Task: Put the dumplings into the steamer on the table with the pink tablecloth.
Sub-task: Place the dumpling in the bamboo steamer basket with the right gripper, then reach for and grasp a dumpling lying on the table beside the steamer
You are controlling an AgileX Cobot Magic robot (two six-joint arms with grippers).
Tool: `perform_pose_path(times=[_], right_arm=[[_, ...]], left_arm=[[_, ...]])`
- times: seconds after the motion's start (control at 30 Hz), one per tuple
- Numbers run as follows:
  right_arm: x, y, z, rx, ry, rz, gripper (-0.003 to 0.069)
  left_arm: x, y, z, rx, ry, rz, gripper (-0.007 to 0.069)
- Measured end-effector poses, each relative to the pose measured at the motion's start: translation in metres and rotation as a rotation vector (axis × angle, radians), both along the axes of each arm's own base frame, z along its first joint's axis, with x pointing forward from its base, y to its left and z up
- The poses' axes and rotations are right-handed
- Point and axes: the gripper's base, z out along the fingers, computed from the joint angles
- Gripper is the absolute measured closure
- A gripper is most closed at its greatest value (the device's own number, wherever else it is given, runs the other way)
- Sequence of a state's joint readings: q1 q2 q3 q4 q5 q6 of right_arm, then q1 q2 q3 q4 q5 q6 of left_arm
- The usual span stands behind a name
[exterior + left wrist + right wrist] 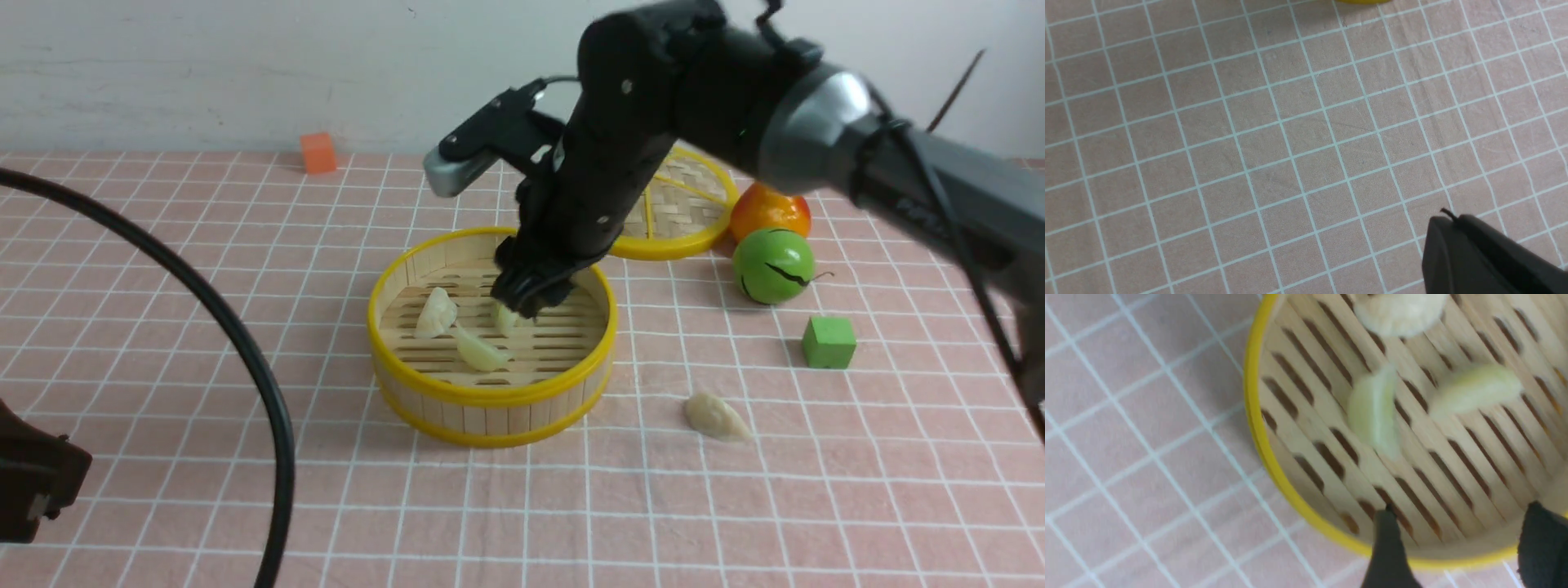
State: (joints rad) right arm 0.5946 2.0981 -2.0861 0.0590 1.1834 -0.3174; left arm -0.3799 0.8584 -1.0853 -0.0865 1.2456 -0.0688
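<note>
The right fingers [1387, 549] are standing wide apart well above the steamer's floor and are holding nothing; the bamboo slats are showing in the gap between them. The left fingers [1474, 253] are pressing shut on nothing and are hanging over bare cloth, well apart from the steamer. Three dumplings [482, 351] are lying inside the steamer [490, 398], one right under the right fingers, so most of the job is looking done. The fourth dumpling [717, 416] is sitting out on the table [163, 343], near the steamer's wall but not touching it, and it is waiting to go in. The dumplings are looking soft, pale and a bit see-through, curved like little moons. The steamer is looking round and shallow, with wooden strips for a wall, yellow rims and long slots in its floor. The pink tablecloth [816, 506] is looking thin, with white lines making small squares.
</note>
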Motion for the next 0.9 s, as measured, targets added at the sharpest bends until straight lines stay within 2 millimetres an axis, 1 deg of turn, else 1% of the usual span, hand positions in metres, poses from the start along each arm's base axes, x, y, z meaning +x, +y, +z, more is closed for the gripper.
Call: perform_pose_path(times=[0.07,0.13,0.17,0.23,0.27,0.37,0.4,0.47,0.53,0.57,0.67,0.73,0.77,0.83,0.87,0.9], right_arm=[[0.002,-0.016,0.008,-0.018,0.012,-0.036,0.0238],[0.008,-0.033,0.002,-0.027,0.042,-0.092,0.0238],[0.009,-0.035,0.001,-0.028,0.047,-0.101,0.0238],[0.013,-0.054,-0.011,-0.047,0.097,-0.160,0.0238],[0.014,-0.076,-0.027,-0.072,0.161,-0.212,0.0238],[0.010,-0.097,-0.043,-0.108,0.226,-0.241,0.0238],[0.007,-0.107,-0.054,-0.130,0.266,-0.252,0.0238],[0.004,-0.119,-0.071,-0.156,0.312,-0.255,0.0238],[0.004,-0.124,-0.087,-0.153,0.304,-0.262,0.0238],[0.004,-0.124,-0.090,-0.150,0.297,-0.263,0.0238],[0.013,-0.122,-0.108,-0.104,0.210,-0.274,0.0238],[0.016,-0.121,-0.115,-0.094,0.191,-0.277,0.0238],[0.022,-0.119,-0.124,-0.079,0.161,-0.282,0.0238],[0.025,-0.118,-0.135,-0.078,0.162,-0.285,0.0246],[0.026,-0.118,-0.137,-0.080,0.165,-0.285,0.0248],[0.026,-0.117,-0.140,-0.080,0.172,-0.286,0.0265]], left_arm=[[0.000,0.000,0.000,0.001,-0.005,-0.008,0.0638],[0.000,-0.001,0.000,-0.004,-0.007,-0.013,0.0638],[0.000,-0.001,0.001,-0.005,-0.008,-0.013,0.0638],[0.000,-0.001,0.001,-0.004,-0.008,-0.015,0.0638],[0.000,-0.001,0.001,-0.004,-0.009,-0.015,0.0638],[0.000,-0.001,0.001,-0.006,-0.010,-0.016,0.0636],[0.000,-0.001,0.001,-0.005,-0.011,-0.018,0.0634],[0.001,-0.001,0.001,-0.007,-0.015,-0.017,0.0632],[0.001,-0.001,0.001,-0.004,-0.020,-0.016,0.0630],[0.001,-0.001,0.001,-0.005,-0.021,-0.017,0.0630],[0.001,-0.001,0.001,-0.005,-0.025,-0.018,0.0627],[0.001,-0.001,0.001,-0.005,-0.027,-0.018,0.0625],[0.002,-0.001,0.002,-0.005,-0.029,-0.018,0.0624],[0.002,-0.001,0.002,-0.004,-0.030,-0.018,0.0623],[0.002,-0.001,0.002,-0.004,-0.030,-0.018,0.0624],[0.002,-0.001,0.002,-0.004,-0.030,-0.018,0.0624]])
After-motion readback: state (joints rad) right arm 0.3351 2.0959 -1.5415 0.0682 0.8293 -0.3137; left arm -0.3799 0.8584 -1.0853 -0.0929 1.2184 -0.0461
